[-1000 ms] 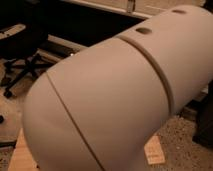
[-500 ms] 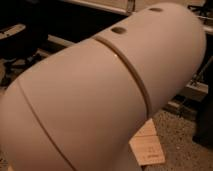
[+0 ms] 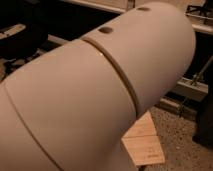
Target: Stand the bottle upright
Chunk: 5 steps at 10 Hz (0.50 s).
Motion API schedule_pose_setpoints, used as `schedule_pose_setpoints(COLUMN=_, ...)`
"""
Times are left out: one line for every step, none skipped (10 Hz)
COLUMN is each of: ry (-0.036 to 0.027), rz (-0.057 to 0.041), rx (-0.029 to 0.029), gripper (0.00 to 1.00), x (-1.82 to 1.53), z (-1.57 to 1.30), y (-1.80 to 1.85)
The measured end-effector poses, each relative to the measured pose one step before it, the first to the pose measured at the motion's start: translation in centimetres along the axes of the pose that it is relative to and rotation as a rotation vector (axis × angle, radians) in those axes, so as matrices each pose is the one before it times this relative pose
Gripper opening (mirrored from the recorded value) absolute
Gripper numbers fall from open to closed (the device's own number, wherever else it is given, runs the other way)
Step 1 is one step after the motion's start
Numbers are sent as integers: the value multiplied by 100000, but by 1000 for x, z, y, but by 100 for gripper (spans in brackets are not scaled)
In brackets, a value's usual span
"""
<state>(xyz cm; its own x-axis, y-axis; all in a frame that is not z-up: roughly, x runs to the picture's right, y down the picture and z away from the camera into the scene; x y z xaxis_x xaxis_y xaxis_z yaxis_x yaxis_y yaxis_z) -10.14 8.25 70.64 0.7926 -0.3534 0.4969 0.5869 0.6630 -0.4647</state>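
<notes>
My own white arm link [image 3: 95, 95] fills almost the whole camera view, running from the lower left to the upper right. It hides the work area. The bottle is hidden or out of view. The gripper is not in view.
A corner of a light wooden tabletop [image 3: 142, 142] shows under the arm at the bottom. A speckled floor [image 3: 185, 135] lies to the right. A dark office chair [image 3: 15, 37] stands at the far left. A metal frame [image 3: 192, 87] runs along the right side.
The arm link has swung to the left across the view, covering less of its right side. More of the wooden tabletop corner shows beneath it.
</notes>
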Motion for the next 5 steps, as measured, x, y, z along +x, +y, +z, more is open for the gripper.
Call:
schedule_pose_setpoints(ry=234, rz=-175, rx=-536, gripper=80, x=-221, z=277, y=19)
schedule_pose_setpoints(ry=114, rz=-498, rx=-582, gripper=80, x=-278, z=299, y=2)
schedule_pose_setpoints(ry=-264, rz=-590, rx=-650, gripper=80, x=-460, z=367, y=-40)
schedule_pose_setpoints(ry=-399, rz=-714, rx=-604, gripper=80, x=-474, z=338, y=-86)
schedule_pose_setpoints(ry=-358, rz=-540, rx=-396, gripper=80, x=-303, z=235, y=-116)
